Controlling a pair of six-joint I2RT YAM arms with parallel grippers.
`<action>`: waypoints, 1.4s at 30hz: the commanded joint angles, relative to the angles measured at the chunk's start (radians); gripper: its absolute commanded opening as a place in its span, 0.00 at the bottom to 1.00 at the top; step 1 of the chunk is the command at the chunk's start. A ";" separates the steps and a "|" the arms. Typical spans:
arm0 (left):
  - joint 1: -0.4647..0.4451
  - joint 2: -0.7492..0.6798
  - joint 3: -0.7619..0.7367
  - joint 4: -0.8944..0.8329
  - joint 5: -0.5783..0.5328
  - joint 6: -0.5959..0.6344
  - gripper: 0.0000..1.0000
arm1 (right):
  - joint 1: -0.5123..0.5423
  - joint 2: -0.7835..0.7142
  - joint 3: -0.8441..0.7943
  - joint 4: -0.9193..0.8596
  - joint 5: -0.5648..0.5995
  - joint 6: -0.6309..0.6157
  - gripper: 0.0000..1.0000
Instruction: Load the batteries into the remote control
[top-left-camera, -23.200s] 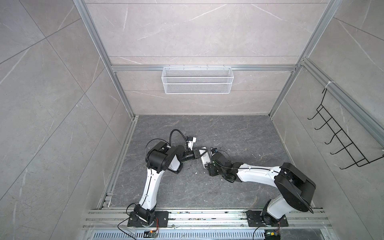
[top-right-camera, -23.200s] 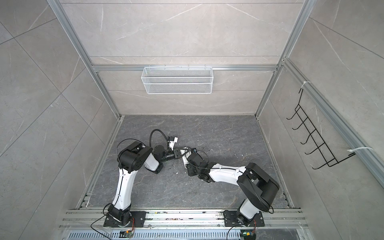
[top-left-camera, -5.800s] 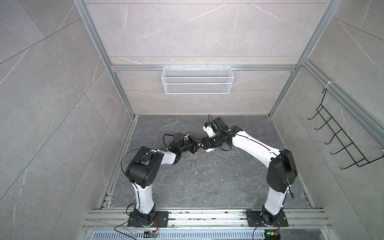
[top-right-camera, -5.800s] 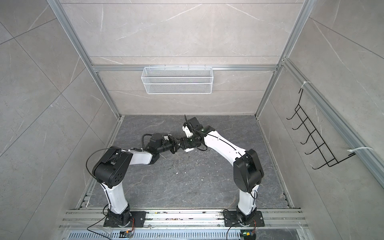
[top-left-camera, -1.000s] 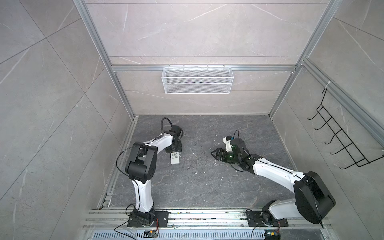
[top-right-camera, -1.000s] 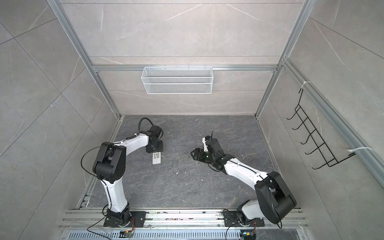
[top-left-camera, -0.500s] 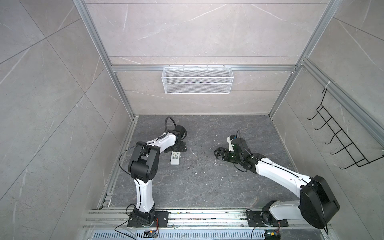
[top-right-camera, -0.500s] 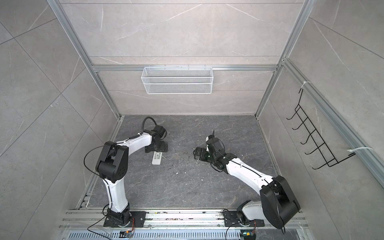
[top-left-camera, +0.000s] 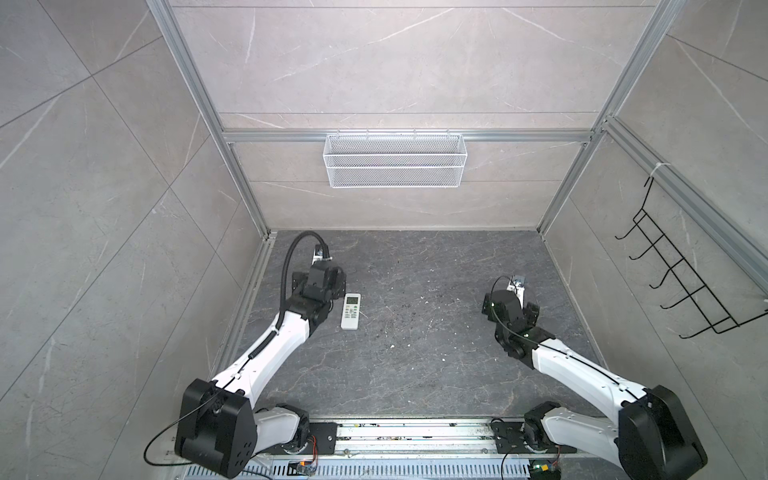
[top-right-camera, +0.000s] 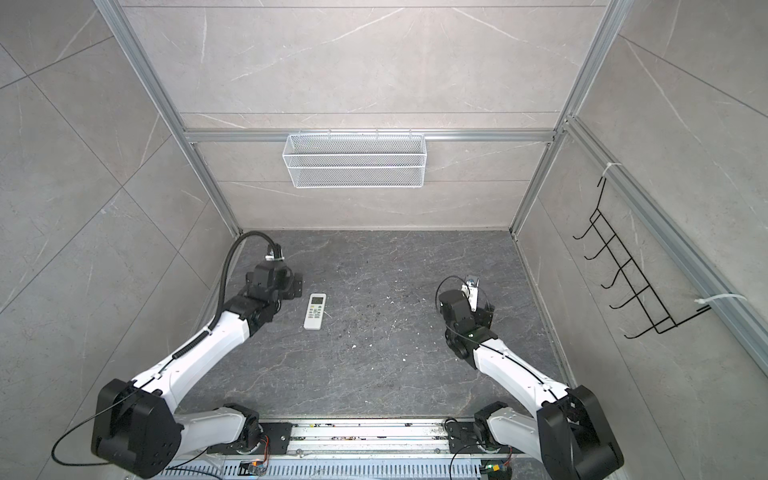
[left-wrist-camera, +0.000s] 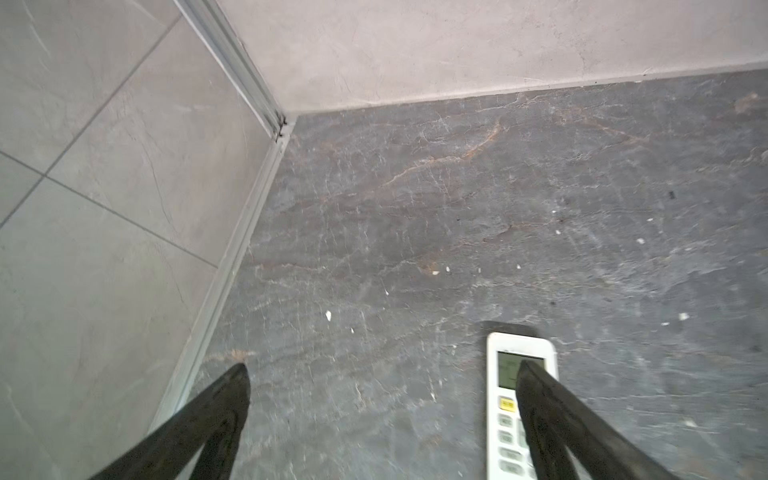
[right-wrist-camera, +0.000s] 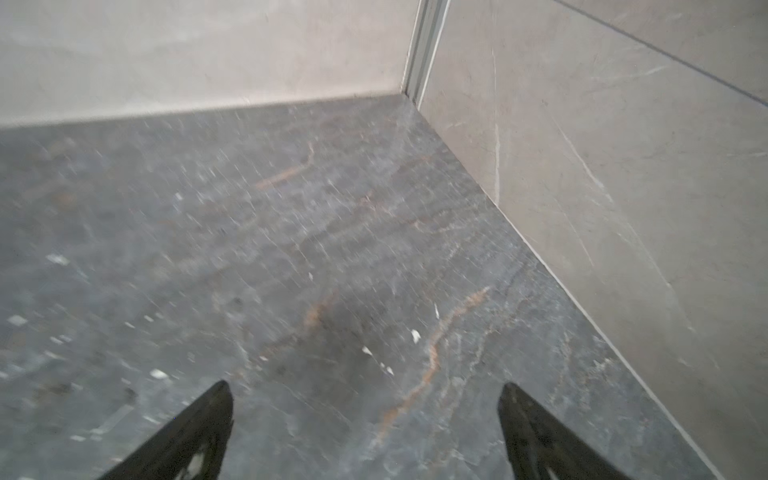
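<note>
The white remote control (top-left-camera: 351, 311) (top-right-camera: 315, 311) lies face up on the dark stone floor, left of the middle, its greenish screen toward the back wall. My left gripper (top-left-camera: 319, 279) (top-right-camera: 272, 282) hovers just to its left. In the left wrist view this gripper (left-wrist-camera: 380, 368) is open with only bare floor between its fingers, and one finger overlaps the remote control (left-wrist-camera: 505, 395) in the picture. My right gripper (top-left-camera: 510, 305) (top-right-camera: 465, 309) stands far off near the right wall, open (right-wrist-camera: 365, 388) and empty. The batteries are out of view.
A white wire basket (top-left-camera: 394, 166) hangs on the back wall. A black hook rack (top-left-camera: 681, 282) is on the right wall. The left wall's metal rail (left-wrist-camera: 232, 266) runs close beside my left gripper. Small white specks (top-left-camera: 392, 346) dot the floor.
Both grippers have opened wide. The left arm has drawn back off the remote, which stays on the floor. The right arm has swung right toward the wall.
</note>
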 joint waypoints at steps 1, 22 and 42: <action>0.010 -0.060 -0.203 0.352 0.049 0.189 1.00 | -0.029 0.053 -0.021 0.220 0.011 -0.101 1.00; 0.231 0.083 -0.490 0.903 0.225 0.100 1.00 | -0.208 0.284 -0.211 0.908 -0.418 -0.276 0.99; 0.333 0.282 -0.450 1.016 0.242 0.023 1.00 | -0.234 0.343 -0.159 0.867 -0.442 -0.269 0.99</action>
